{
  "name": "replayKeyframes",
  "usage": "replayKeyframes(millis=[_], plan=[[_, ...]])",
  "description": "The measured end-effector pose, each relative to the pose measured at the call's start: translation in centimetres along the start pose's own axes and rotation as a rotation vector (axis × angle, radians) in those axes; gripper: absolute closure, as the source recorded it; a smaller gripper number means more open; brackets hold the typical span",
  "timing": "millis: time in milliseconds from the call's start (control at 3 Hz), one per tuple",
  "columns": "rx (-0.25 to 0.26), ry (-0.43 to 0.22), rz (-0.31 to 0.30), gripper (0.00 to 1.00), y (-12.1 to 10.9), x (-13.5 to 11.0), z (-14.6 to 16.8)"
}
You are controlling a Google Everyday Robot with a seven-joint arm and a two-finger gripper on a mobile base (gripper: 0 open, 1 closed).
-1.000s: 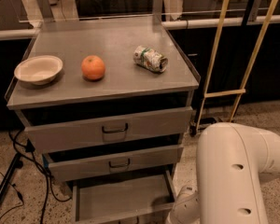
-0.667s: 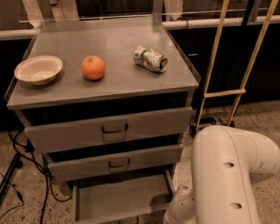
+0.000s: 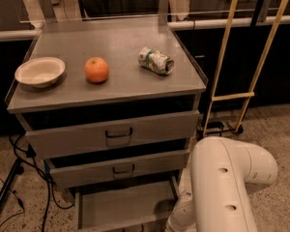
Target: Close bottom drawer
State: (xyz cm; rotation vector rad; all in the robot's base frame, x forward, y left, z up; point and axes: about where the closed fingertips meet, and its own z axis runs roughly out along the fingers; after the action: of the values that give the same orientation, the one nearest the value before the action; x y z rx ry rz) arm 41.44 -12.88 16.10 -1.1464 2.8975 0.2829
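Bowl (image 3: pixel 40 71) at the counter's (image 3: pixel 121 42) left edge, orange (image 3: pixel 96 69) mid-counter, tipped can (image 3: pixel 156 61) toward the right edge. Below the front edge, bottom drawer (image 3: pixel 125 207) pulled well out, lowest of three. White arm (image 3: pixel 227 182) crowding its right front corner. Pincer out of sight under the frame, so cannot tell whether spread or pressed together. Risk from here: a push landing off-centre on the right, skewing the drawer and jamming it half-shut, or the elbow clipping the drawers above (image 3: pixel 111 134).

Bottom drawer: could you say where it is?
The grey metal bottom drawer lies open low in the camera view, under the middle drawer, left of the white arm; the gripper is unseen.
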Motion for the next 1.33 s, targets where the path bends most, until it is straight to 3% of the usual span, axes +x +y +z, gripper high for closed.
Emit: replayKeyframes(millis=[667,1000,1333], plan=[[0.054,-0.020,0.004,1.00,-2.8,-2.8,0.7],[0.129,-0.036,-0.033,1.00,-4.4,-7.8,-2.0],[0.129,-0.036,-0.032,1.00,-4.4,-7.8,-2.0]])
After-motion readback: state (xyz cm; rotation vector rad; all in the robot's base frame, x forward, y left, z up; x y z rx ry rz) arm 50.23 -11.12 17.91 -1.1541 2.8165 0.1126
